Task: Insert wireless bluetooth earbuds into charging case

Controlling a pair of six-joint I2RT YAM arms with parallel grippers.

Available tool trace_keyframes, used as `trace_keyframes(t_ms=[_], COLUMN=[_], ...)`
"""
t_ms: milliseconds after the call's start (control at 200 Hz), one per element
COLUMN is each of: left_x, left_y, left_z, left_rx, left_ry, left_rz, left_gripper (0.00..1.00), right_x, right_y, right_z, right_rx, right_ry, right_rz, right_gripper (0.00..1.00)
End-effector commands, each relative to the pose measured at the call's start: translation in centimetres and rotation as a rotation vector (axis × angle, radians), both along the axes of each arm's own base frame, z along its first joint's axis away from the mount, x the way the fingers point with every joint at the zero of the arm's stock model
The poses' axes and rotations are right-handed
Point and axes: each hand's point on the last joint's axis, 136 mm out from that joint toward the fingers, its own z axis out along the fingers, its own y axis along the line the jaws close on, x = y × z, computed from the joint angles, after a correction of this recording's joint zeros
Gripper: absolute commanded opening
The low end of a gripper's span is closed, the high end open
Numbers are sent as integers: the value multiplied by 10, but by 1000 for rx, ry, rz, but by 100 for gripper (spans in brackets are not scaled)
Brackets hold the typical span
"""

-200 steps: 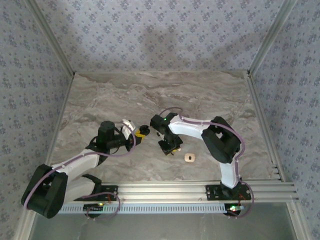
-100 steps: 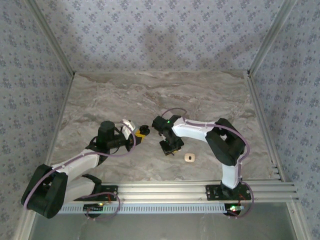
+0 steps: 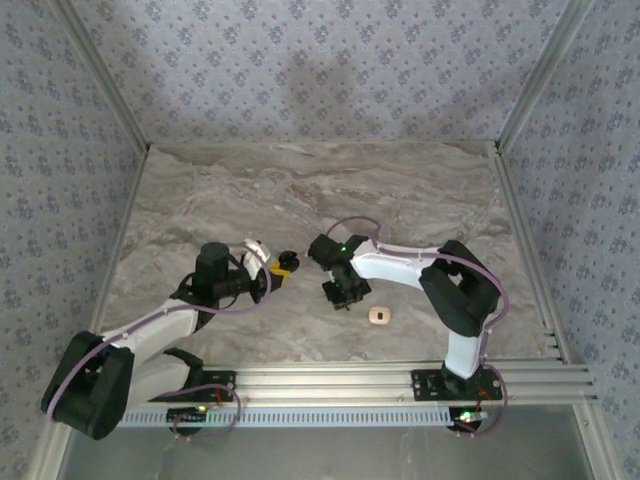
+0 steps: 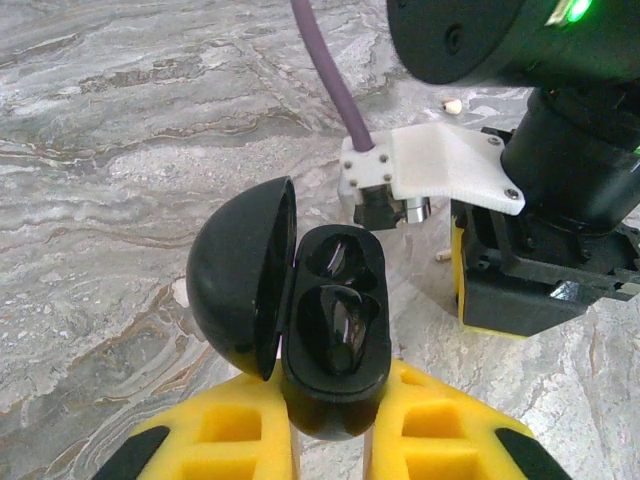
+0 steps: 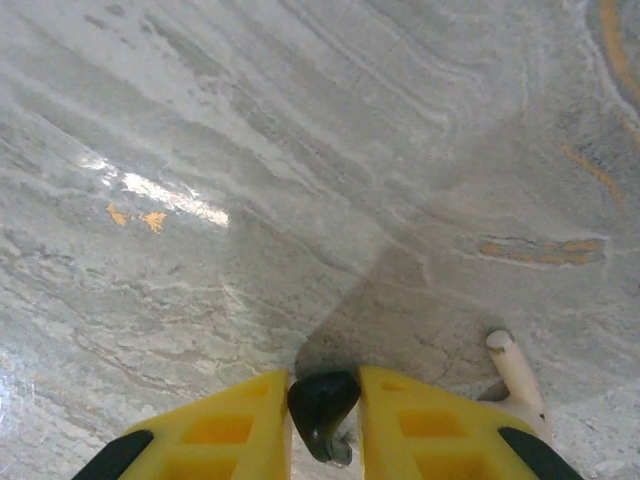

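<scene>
Left pincer (image 4: 333,405): clamped on open black charging case (image 4: 335,320), cavities upward. Right pincer (image 5: 322,388): pinching one earbud (image 5: 322,408). Advice: align stem over a free cavity, lower slowly.

Top camera looks down from high on the near side over the whole table (image 3: 420,190), left wrist camera rides low and close, facing across at the right arm (image 4: 560,140) the top view also catches, and right wrist camera stares, seemingly near-vertically, at that table up close.
</scene>
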Motion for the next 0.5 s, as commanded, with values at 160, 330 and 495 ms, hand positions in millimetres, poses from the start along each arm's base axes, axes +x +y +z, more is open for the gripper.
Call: trace_keyframes(t_ms=[160,330,495], left_x=[-11,-15,-16], left_y=[-15,-23,-31], left_z=[-11,-15,-14], left_rx=[33,43,34], left_ry=[5,-13,-34], left_rz=[-79,-113,-130], left_gripper=[10,9,8], right_x=[22,33,41], right_y=[-5,3,-1], right_z=[29,58,90], right_rx=[126,308,470], right_ry=[-229,-385,-520], right_rz=[-140,-206,-325], right_gripper=[24,24,24])
